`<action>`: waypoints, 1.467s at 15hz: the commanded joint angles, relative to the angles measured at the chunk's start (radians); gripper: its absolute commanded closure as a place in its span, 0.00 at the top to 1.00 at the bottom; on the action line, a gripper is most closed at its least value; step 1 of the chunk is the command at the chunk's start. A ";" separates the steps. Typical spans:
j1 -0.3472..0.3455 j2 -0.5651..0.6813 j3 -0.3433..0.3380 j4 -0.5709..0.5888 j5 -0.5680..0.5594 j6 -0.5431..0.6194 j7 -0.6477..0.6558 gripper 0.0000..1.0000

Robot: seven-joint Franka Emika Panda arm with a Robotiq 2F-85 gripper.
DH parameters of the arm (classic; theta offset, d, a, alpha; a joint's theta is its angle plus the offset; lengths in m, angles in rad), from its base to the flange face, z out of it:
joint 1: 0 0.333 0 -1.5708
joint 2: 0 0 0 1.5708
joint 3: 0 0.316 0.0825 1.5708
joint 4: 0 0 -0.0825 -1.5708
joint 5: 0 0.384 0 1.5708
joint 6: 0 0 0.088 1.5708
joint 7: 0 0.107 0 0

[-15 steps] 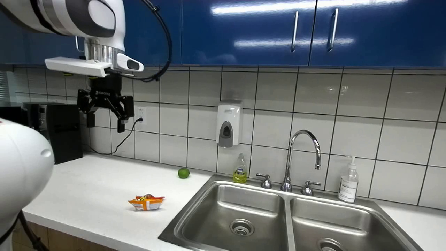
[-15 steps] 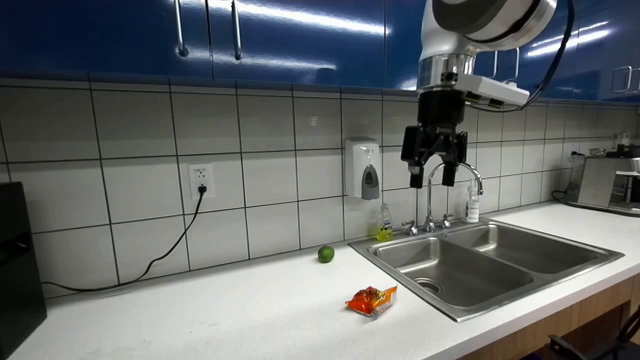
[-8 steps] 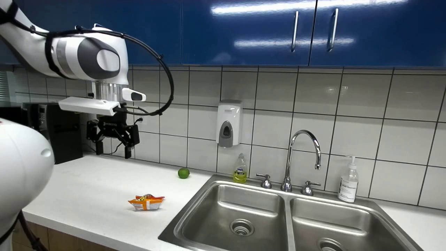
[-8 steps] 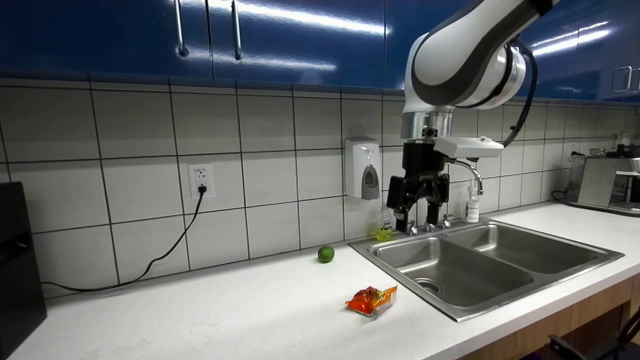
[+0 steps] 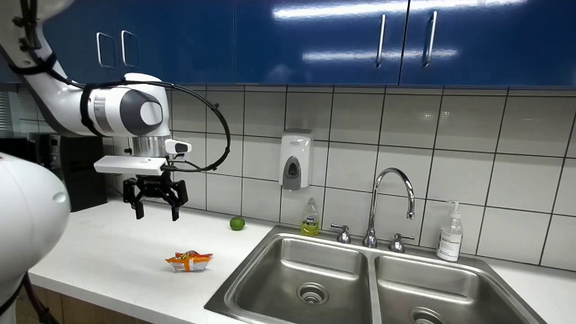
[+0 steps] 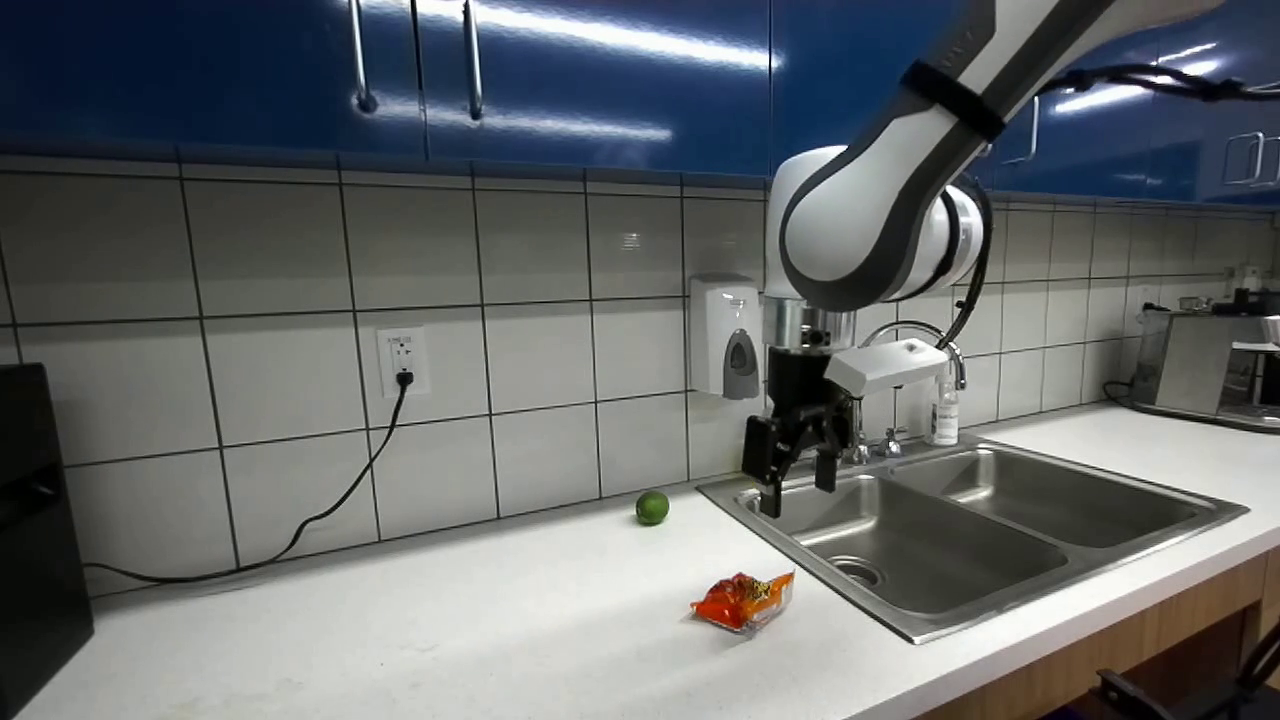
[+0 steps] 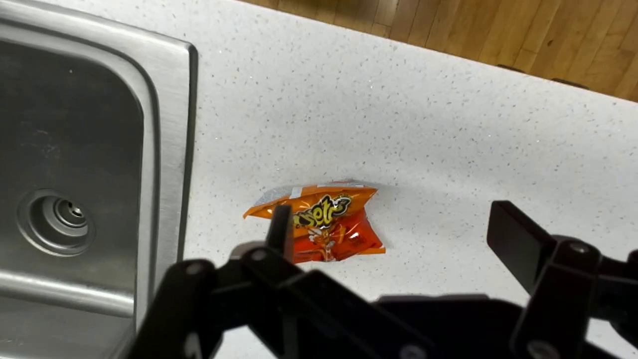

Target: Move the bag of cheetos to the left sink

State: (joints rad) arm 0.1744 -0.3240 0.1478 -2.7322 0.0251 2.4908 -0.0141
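Tool (image 5: pixel 157 216) spread wide, nothing held, above ctr (image 5: pixel 112 243) w/ Cheetos bag (image 5: pixel 190 262) lying nr L sink (image 5: pixel 270 288).

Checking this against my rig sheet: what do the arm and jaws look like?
The arm is glossy white with dark grey panels and a silver collar. Black straps ring it, and a black cable loops toward a white, bar-shaped housing. The jaws are black, jointed linkages ending in flat, blocky pads. No markings are legible.
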 commanded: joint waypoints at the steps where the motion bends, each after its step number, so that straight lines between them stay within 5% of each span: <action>1: -0.031 0.135 0.018 0.086 -0.079 0.034 0.036 1.00; 22: -0.015 0.595 -0.049 0.363 -0.178 0.078 0.071 1.00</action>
State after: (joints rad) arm 0.1533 0.2142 0.1098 -2.4086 -0.1271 2.5453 0.0265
